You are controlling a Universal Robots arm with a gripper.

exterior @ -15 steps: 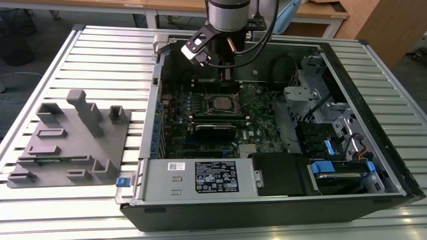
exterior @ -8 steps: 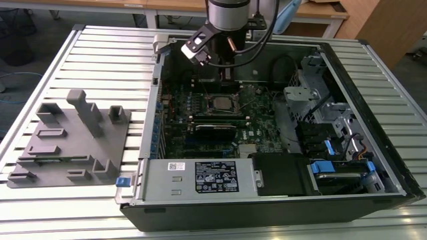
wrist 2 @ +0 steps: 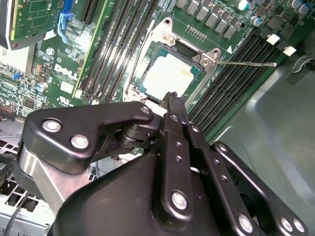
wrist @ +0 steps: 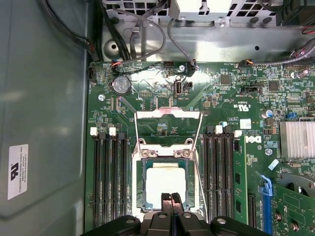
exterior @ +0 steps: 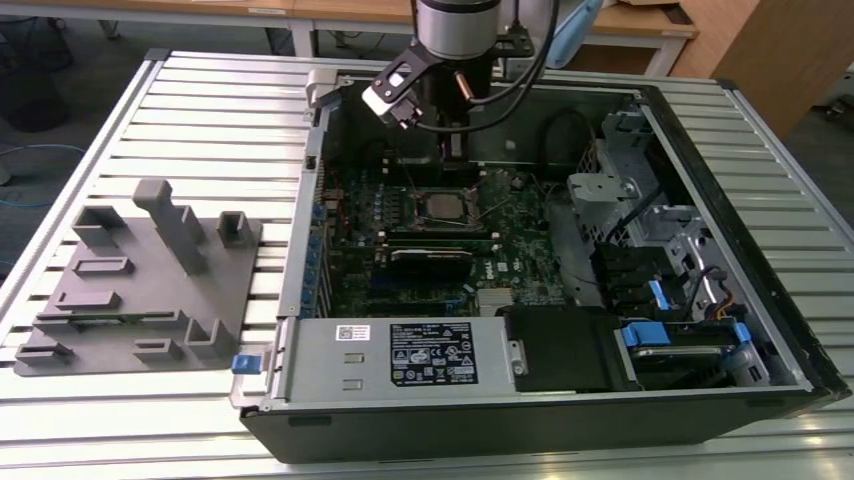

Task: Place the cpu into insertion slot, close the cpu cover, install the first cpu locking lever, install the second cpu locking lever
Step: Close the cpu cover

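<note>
Open computer case [exterior: 534,438] lying on a slatted desk [exterior: 200,100]. Grey moulded fixture [exterior: 140,275] just beside it, on the exterior view's left. Arm [exterior: 454,30] reaching down into the case, above the green board [wrist: 226,103].

Cpu [wrist: 166,178] seated flat in the insertion slot [wrist: 141,187], silvery top up, dark frame showing around it. Long black slots [wrist: 109,177] flanking the socket on both sides.

Cpu cover [wrist: 168,114] apparently tipped up on its hinge along one socket edge, bare board visible through its window. Not down over the chip.

Thin wire lever [wrist 2: 246,63] sticking out from a socket corner across the neighbouring black slots, not latched.

End effector [wrist: 171,198] poised over one edge of the cpu in both wrist views. Fingers drawn together to a hairline gap, nothing gripped between them. Cannot tell whether the tips touch the chip or sit just above it.

Round coin cell [wrist: 121,84] farther along the board, well apart from the socket.
</note>
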